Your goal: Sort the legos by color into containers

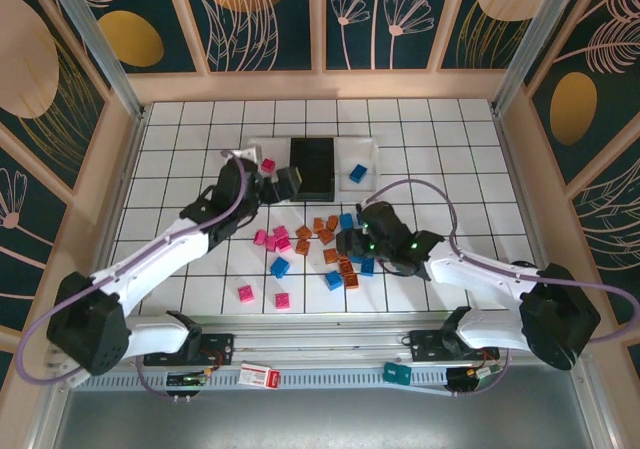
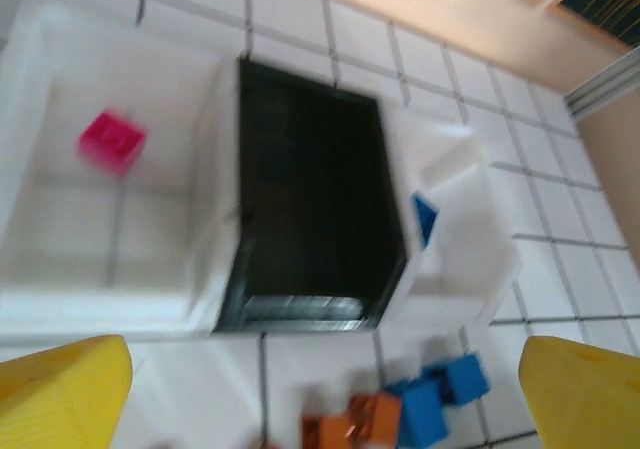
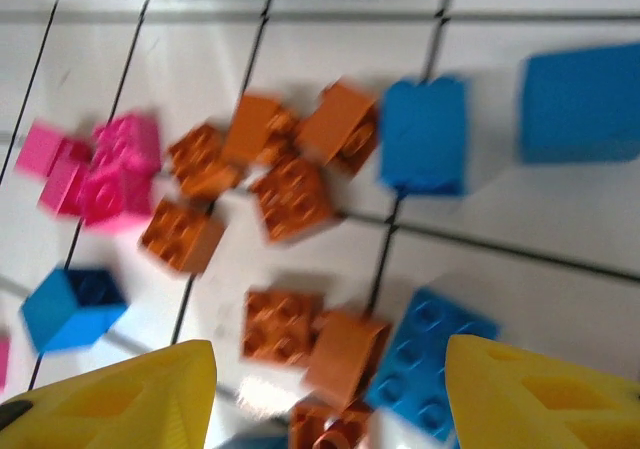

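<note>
Left pincer (image 2: 322, 394) spread before containers (image 2: 310, 189); right pincer (image 3: 330, 394) spread over legos (image 3: 290, 194)

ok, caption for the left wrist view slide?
Left gripper open: magenta-pink plastic brick in left white tray, blue plastic brick in right white tray, black tray between.

Top external: overhead, whole white tiled worktop (image 1: 420, 129). Wrist views: close, downward; left shares black rectangular tray (image 2: 310, 209), right orange plastic bricks (image 3: 290, 194).

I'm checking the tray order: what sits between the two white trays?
The black tray sits between the left white tray and the right white tray. Both the top view and the left wrist view show this.
</note>
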